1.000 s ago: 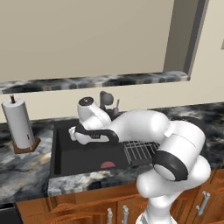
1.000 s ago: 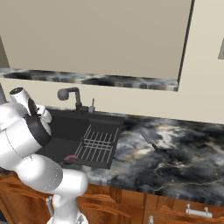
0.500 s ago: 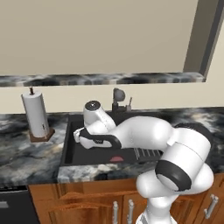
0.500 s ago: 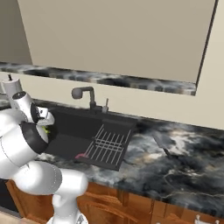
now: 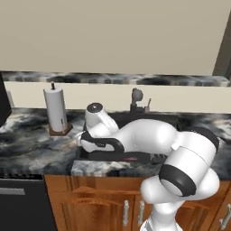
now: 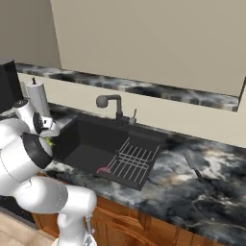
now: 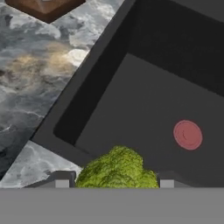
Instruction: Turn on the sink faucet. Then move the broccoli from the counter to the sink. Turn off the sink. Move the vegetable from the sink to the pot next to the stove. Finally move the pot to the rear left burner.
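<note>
The green broccoli [image 7: 114,170] sits between my two fingertips in the hand view, with my gripper [image 7: 114,182] shut on it. It hangs over the near left corner of the black sink [image 7: 144,87], above the rim where the basin meets the marble counter [image 7: 39,78]. Below lies the basin floor with its pink drain [image 7: 188,134]. In the right base view a sliver of the broccoli [image 6: 49,142] shows by my hand at the sink's left edge. The dark faucet [image 6: 108,102] stands behind the basin, its spout over the sink.
A paper towel roll [image 5: 55,108] on a brown wooden base [image 7: 43,6] stands on the counter left of the sink. A wire rack [image 6: 137,158] lies in the sink's right half. A dark appliance [image 6: 7,79] stands at the far left.
The whole picture has slid to the right in both base views, so the base has turned left. My hand has swung left from over the basin to the sink's left edge with the broccoli in it.
</note>
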{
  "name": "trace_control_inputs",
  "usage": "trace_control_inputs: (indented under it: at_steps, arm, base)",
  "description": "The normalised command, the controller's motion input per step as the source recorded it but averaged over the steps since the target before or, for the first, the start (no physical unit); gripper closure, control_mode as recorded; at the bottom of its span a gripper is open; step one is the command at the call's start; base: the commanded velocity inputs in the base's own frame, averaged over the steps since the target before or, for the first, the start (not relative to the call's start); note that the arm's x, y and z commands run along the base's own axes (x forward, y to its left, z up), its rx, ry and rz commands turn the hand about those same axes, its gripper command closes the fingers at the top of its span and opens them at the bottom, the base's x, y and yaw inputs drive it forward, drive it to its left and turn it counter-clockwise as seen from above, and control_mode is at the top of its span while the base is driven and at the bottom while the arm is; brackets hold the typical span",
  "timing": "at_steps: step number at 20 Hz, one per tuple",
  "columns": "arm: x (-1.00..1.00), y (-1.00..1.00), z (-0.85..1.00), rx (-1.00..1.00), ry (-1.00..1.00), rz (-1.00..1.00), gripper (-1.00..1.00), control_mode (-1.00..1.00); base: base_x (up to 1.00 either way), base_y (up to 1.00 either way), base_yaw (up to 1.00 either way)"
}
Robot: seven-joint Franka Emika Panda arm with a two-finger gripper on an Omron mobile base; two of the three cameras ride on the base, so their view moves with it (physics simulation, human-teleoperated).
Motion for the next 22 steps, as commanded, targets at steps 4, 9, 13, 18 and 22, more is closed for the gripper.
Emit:
trace_control_inputs:
  at_steps: [4, 9, 13, 18, 22]
  arm:
    - [0.00, 0.00, 0.00, 0.00, 0.00, 0.00, 1.00, 1.00]
    - [0.00, 0.00, 0.00, 0.00, 0.00, 0.00, 1.00, 1.00]
    - [0.00, 0.00, 0.00, 0.00, 0.00, 0.00, 1.00, 1.00]
    - [0.00, 0.00, 0.00, 0.00, 0.00, 0.00, 1.00, 1.00]
    - [0.00, 0.00, 0.00, 0.00, 0.00, 0.00, 1.00, 1.00]
  base:
    - [-0.14, 0.33, 0.34]
    - [-0.09, 0.44, 0.34]
    - [-0.08, 0.48, 0.36]
    - [-0.08, 0.51, 0.37]
    - [-0.07, 0.52, 0.37]
